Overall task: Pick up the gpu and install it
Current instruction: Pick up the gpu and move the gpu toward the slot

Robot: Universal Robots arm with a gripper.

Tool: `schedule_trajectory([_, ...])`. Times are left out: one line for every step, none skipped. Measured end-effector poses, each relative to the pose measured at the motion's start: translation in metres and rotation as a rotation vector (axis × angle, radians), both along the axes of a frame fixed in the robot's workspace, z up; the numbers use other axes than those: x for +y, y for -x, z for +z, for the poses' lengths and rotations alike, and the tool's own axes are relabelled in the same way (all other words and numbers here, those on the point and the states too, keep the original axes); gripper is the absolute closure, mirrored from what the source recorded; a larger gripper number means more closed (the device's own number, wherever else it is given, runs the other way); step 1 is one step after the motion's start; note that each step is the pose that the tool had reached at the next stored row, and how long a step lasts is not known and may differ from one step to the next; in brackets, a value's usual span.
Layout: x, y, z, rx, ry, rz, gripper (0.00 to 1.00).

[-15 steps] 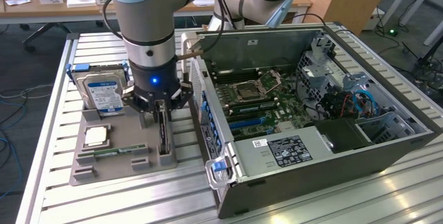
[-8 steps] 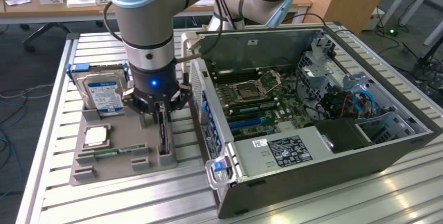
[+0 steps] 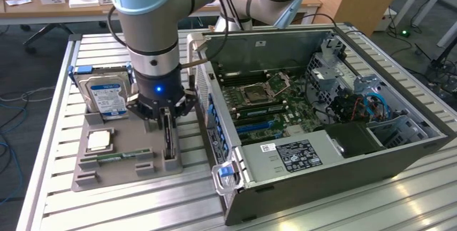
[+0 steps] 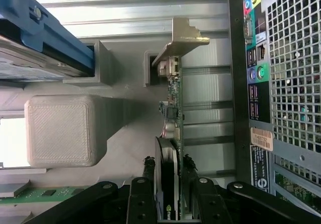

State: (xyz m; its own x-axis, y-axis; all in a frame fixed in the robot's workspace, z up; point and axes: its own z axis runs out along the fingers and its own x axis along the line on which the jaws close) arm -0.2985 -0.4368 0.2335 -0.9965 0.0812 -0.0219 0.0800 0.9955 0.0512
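One step begun, none finished: end effector (image 3: 166,125) clamped on the gpu (image 4: 172,111), which stands upright in its holder (image 3: 107,173) beside the computer case (image 3: 321,188); installation remains outstanding.

In the exterior view the hand (image 3: 167,118) covers the top edge of the gpu (image 3: 169,140). In the wrist view the card's near end and the hard drive (image 4: 35,63) run off the picture's edge. The print on the power supply label (image 3: 294,156) is too small to read.
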Motion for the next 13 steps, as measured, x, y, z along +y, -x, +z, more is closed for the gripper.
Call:
schedule_trajectory([0.0000,0.0000,-0.0007,0.0000,0.0000,0.000,0.64])
schedule_trajectory([0.0001,0.0001,-0.0016,-0.0001,-0.0001,0.000,0.64])
schedule_trajectory([0.0001,0.0001,-0.0026,-0.0001,-0.0001,0.000,0.64])
schedule_trajectory([0.0002,0.0002,-0.0035,-0.0001,-0.0001,-0.001,0.64])
schedule_trajectory([0.0002,0.0002,-0.0040,0.0000,-0.0001,-0.001,0.64])
schedule_trajectory([0.0002,0.0002,-0.0041,0.0002,0.0001,-0.001,0.64])
schedule_trajectory([0.0002,0.0002,-0.0042,0.0003,0.0002,-0.001,0.64])
schedule_trajectory([0.0002,0.0002,-0.0042,0.0002,0.0001,-0.001,0.64])
schedule_trajectory([0.0002,0.0002,-0.0043,0.0001,0.0000,-0.001,0.64])
schedule_trajectory([0.0002,0.0002,-0.0044,0.0000,0.0000,-0.001,0.64])
schedule_trajectory([0.0003,0.0002,-0.0049,-0.0003,-0.0002,-0.001,0.64])
schedule_trajectory([0.0003,0.0001,-0.0058,-0.0004,-0.0004,-0.001,0.64])
schedule_trajectory([0.0002,0.0002,-0.0060,-0.0002,-0.0002,-0.001,0.64])
